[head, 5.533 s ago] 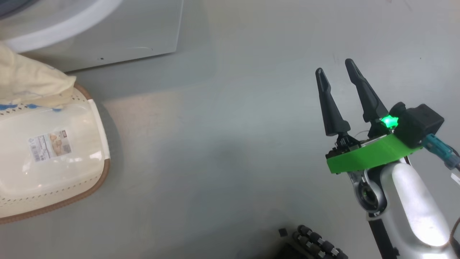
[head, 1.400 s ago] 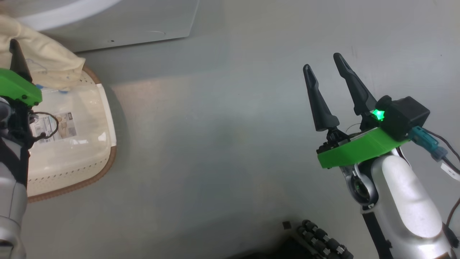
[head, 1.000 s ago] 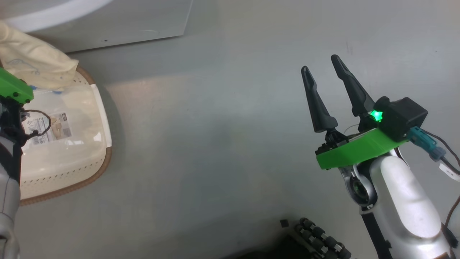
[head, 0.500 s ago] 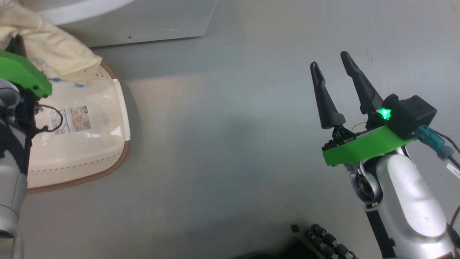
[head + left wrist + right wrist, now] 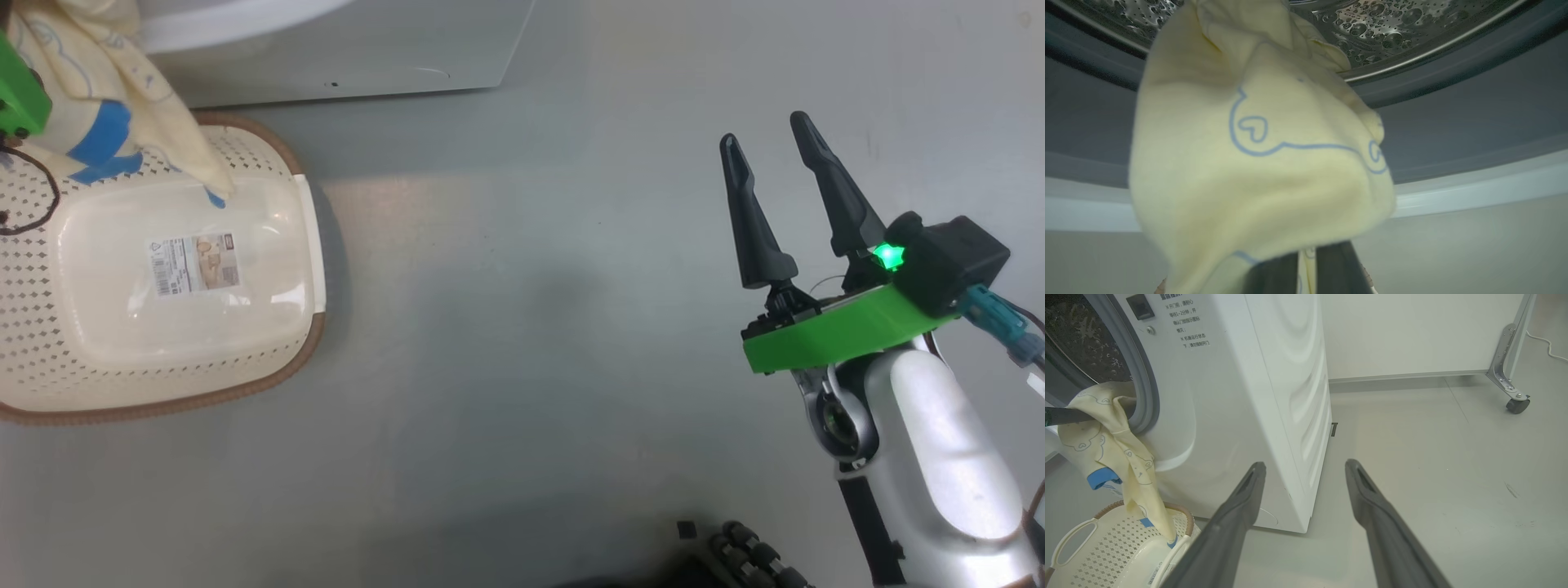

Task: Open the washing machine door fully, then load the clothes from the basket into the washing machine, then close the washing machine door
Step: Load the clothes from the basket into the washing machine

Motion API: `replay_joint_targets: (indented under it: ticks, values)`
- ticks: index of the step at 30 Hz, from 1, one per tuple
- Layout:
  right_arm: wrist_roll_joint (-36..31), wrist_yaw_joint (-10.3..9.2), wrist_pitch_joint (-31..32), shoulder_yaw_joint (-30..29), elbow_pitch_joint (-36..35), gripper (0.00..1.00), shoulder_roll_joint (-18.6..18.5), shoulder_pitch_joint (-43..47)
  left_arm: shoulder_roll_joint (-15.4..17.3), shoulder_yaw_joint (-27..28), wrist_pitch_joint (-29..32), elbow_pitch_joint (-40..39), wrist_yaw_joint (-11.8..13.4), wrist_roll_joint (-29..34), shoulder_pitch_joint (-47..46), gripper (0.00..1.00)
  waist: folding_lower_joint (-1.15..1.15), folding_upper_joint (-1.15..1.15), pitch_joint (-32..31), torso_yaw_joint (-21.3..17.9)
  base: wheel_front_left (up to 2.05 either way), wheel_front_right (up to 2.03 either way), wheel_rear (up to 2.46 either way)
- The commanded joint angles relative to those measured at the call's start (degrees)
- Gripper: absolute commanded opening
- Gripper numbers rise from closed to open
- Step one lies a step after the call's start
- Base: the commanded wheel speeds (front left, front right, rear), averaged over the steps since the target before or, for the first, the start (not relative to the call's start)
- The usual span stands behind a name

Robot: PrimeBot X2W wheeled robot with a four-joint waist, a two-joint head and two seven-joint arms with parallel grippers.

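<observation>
Left wrist view looks up along the left fingers point(image 5: 1337, 265), which are closed together on the clothes point(image 5: 1257, 163): a strip of the pale cream-yellow fabric is pinched between them, and the rest, printed with thin blue outlines and small hearts, bulges over their tips. Just beyond the cloth are the grey rubber ring point(image 5: 1453, 110) and the perforated steel drum point(image 5: 1392, 24) of the washing machine point(image 5: 1241, 396), so the garment is held right at the drum mouth, its top fold showing in front of the drum. In the right wrist view, one dark left finger comes in level from the side with the garment draped over it at the ring. The long tail with its bright blue patch hangs down the white front to the basket point(image 5: 1106, 547); whether its blue tip touches the basket cannot be told. Head view shows the cream perforated basket with its brown rim on the grey floor point(image 5: 531, 327), close against the foot of the machine's front, with a label sticker point(image 5: 193, 263) on its bottom. The right fingers point(image 5: 739, 180) are spread wide apart with nothing between them, raised above the floor well to the right of the basket, near the machine's front corner. Far off, a metal frame leg on a caster point(image 5: 1517, 405) stands near the floor's edge along the white wall.
</observation>
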Motion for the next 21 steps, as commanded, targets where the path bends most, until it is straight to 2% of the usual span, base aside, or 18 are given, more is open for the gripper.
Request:
replay_joint_targets:
  ticks: [1,6,10,16,21]
  values:
    - [0.35,0.08,-0.45,0.81,-1.78,1.0,-0.33,1.42,4.78,2.23,2.57,-5.48,0.83,-0.69,0.16,0.0,0.0,0.0,0.07,-0.12,0.0,0.0,0.0]
    - [1.24,0.08,-0.49,1.58,-1.67,1.0,-0.33,0.86,10.11,4.85,10.81,-18.23,4.87,-2.3,0.85,0.0,0.0,0.0,0.84,-1.17,0.0,0.0,0.0]
    - [1.83,0.08,-0.52,2.03,-1.67,1.0,-0.33,0.22,12.62,5.74,16.16,-23.26,7.47,-2.68,-0.37,0.0,0.0,0.0,1.86,-2.26,0.0,0.0,0.0]
    - [2.78,0.08,-0.54,2.67,-2.04,1.0,-0.33,-0.75,14.43,6.7,18.41,-22.93,9.7,-1.9,-3.34,0.0,0.0,0.0,3.3,-4.37,0.0,0.0,0.0]
    - [3.68,0.08,-0.55,3.32,-2.34,1.0,-0.33,-1.14,15.5,7.43,14.7,-19.37,10.94,0.87,-6.75,0.0,0.0,0.0,4.6,-6.67,0.0,0.0,0.0]
